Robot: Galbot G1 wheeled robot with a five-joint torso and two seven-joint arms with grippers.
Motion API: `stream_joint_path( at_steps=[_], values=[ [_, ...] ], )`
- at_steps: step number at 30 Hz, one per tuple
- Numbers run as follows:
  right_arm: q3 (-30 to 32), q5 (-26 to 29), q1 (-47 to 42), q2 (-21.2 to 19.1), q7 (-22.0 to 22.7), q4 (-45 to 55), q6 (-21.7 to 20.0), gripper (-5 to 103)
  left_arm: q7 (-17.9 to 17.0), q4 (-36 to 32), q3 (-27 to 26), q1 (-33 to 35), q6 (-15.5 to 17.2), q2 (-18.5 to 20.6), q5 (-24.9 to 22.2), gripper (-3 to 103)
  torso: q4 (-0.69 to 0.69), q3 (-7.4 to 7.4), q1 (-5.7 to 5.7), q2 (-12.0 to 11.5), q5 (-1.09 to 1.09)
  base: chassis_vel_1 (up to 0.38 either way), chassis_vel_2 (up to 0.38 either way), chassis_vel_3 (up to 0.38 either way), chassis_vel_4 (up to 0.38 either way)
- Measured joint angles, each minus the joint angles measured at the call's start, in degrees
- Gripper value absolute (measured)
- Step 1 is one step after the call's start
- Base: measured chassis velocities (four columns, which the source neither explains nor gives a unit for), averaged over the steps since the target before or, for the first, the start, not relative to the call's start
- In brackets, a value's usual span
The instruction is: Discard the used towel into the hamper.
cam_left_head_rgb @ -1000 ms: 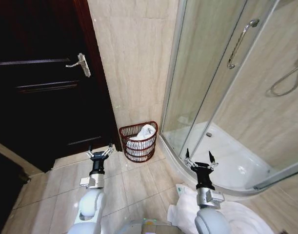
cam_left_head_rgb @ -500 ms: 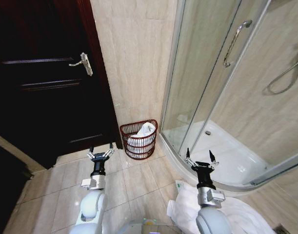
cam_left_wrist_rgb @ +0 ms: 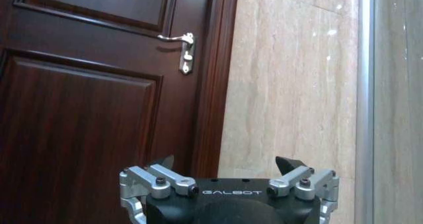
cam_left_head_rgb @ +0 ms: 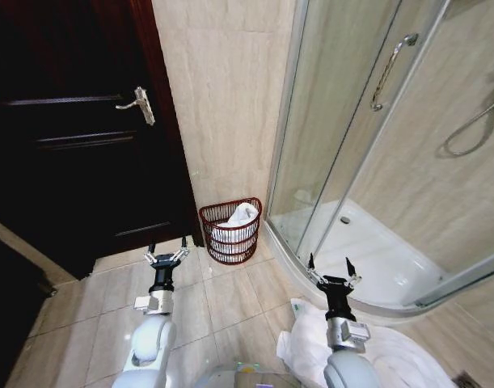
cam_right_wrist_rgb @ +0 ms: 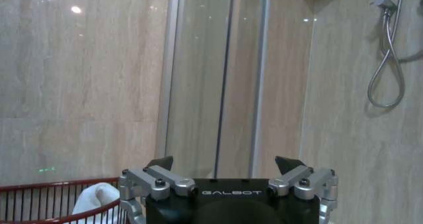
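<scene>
We're in a home bathroom: glass shower enclosure (cam_left_head_rgb: 368, 162) with hose (cam_right_wrist_rgb: 387, 50), beige marble-look wall tiles (cam_left_head_rgb: 222, 97), dark wooden door (cam_left_head_rgb: 69, 137), red wire hamper (cam_left_head_rgb: 230, 232) on the tiled floor (cam_left_head_rgb: 222, 299).

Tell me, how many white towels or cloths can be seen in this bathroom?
2. One towel lies inside the hamper at the wall beside the door. Another white cloth is spread on the floor by the shower, partly hidden behind the right arm. More may be hidden.
</scene>
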Motion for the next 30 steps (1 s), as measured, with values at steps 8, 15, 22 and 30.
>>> stream_joint_path(
  at_steps=[8, 15, 22, 30],
  values=[
    [-0.6, -0.2, 0.7, 0.1, -0.1, -0.2, 0.0, 100, 0.0, -0.7, -0.3, 0.5, 0.1, -0.1, 0.1, 100, 0.00, 0.00, 0.00, 0.0, 0.01, -0.057, -0.116, 0.052, 0.118],
    [-0.8, -0.5, 0.4, 0.2, -0.1, -0.1, 0.0, 100, 0.0, -0.9, -0.3, 0.6, -0.1, -0.1, 0.1, 100, 0.00, 0.00, 0.00, 0.0, 0.01, -0.045, -0.112, 0.041, 0.111],
    [-0.9, -0.7, 0.1, 0.3, 0.0, 0.2, 0.0, 100, 0.5, -1.1, -0.5, 1.0, -0.1, 0.4, 0.6, 100, 0.00, 0.00, 0.00, 0.0, 0.00, -0.015, -0.081, 0.021, 0.080],
    [-1.2, -1.0, 0.6, 0.4, 0.2, 0.0, 0.0, 100, 0.3, -1.5, -0.2, 1.6, -0.1, 0.2, 2.1, 100, 0.00, 0.00, 0.00, 0.0, 0.00, -0.034, -0.109, 0.033, 0.096]
  ],
)
